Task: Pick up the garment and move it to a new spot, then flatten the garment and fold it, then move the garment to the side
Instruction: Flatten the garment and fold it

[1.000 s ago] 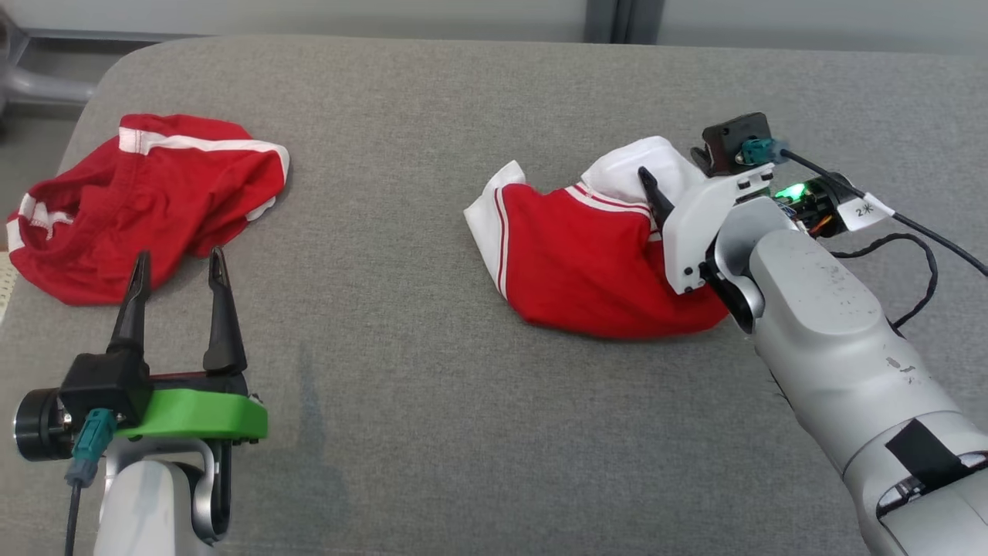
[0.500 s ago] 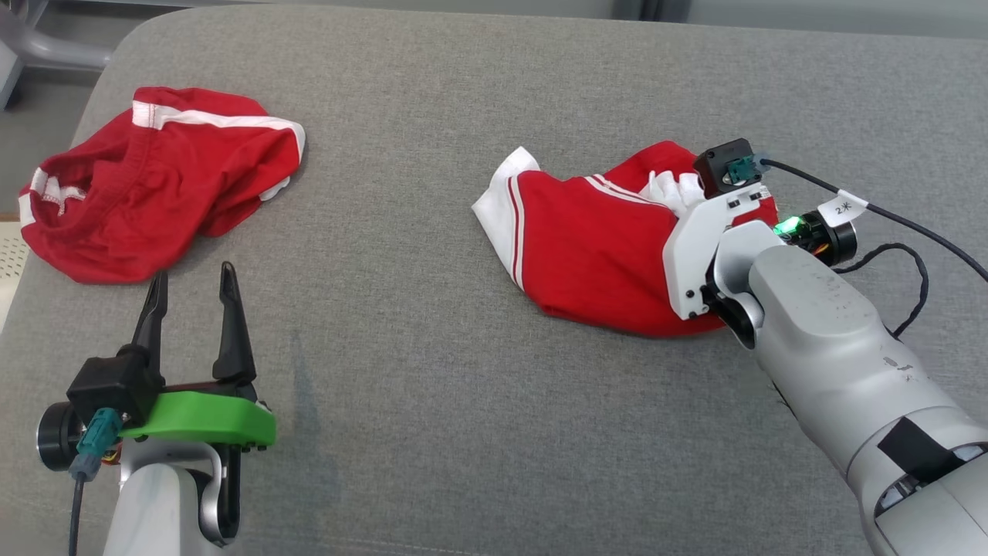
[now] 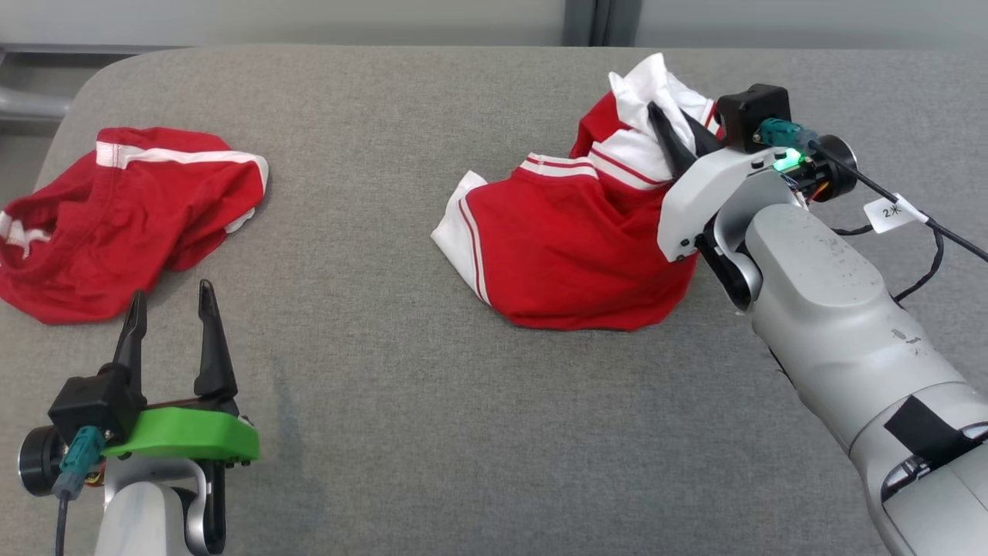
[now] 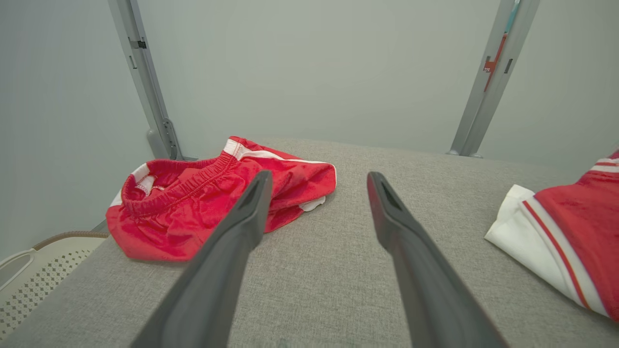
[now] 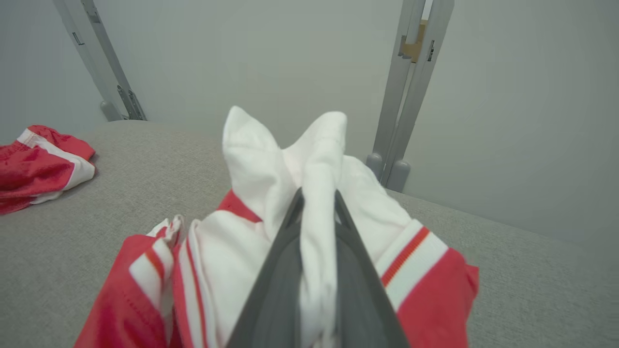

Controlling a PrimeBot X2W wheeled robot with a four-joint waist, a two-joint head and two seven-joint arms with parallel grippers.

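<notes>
Since a second ago the right gripper [image 3: 670,116] has closed and risen. Then its fingers stood apart, low over the white part of the garment [image 3: 571,239]; now we see them pinched together on that white cloth and lifted, so the garment's far end stands up in a peak. The red body of the garment still lies on the grey padded surface [image 3: 386,401], right of centre, with its white striped edge trailing toward the middle. The whole head picture has also shifted between the moments, which is the camera's doing. The left gripper [image 3: 171,293] hangs at the lower left as before, jaws wide and holding nothing. The red shorts [image 3: 116,208] lie crumpled near the surface's left edge, just beyond its fingertips and well apart from the garment.

The right wrist view gives us what the head view cannot. A fold of white fabric runs up between the two dark fingers [image 5: 275,270] and spills out above their tips in two soft lobes, with red and white striped trim on either side. In the head view we see only the fingers buried in cloth.

The left wrist view shows the elastic waistband of the shorts, turned toward the camera. It also shows a pale perforated basket [image 4: 29,280] below the surface's left corner. Both wrist views take in grey metal posts [image 4: 145,82] against a plain wall.
</notes>
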